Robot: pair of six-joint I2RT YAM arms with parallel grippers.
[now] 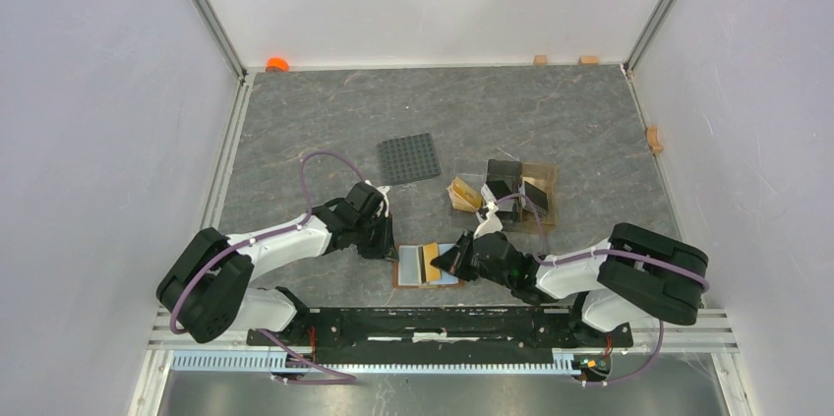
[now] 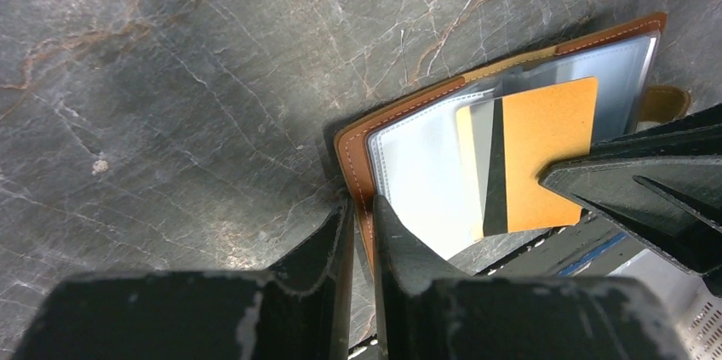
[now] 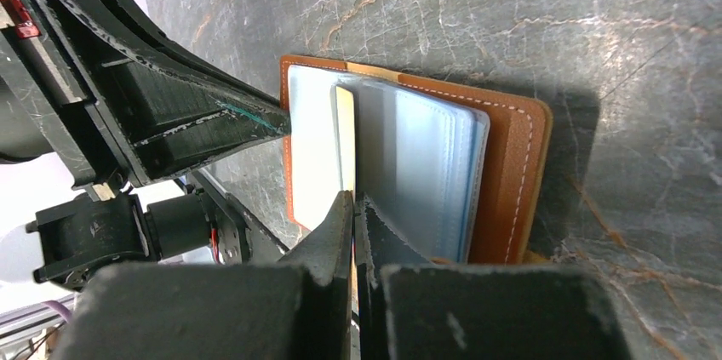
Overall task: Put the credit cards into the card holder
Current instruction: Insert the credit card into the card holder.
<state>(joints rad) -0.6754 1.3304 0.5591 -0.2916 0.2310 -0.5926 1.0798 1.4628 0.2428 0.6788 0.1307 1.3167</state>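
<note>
Pinning the card holder [image 2: 351, 156] open near the 6 o'clock edge of the table [image 2: 170, 79], the left gripper [image 2: 364, 207] has its jaws almost together on the leather cover's rim at the holder's 9 o'clock side. From 3 o'clock the right gripper [image 3: 353, 198], fingers fully closed, pinches a yellow credit card [image 2: 545, 151] by its edge, with the card lying over the clear inner sleeves and its dark stripe showing. It is hard to tell whether the card's leading edge has entered a sleeve mouth; it may only rest on top.

If the edge misses the mouth, a push toward 9 o'clock would likely slide the card across the plastic or buckle the thin sleeve. The same push loads the left gripper's narrow bite, so the holder could slip free, skate or fold shut. The card is held only at one edge and could pivot in the fingers. The two grippers are close enough to bump.

More cards [image 1: 465, 195] wait in the clear amber stand [image 1: 546, 175] at 1 o'clock.
</note>
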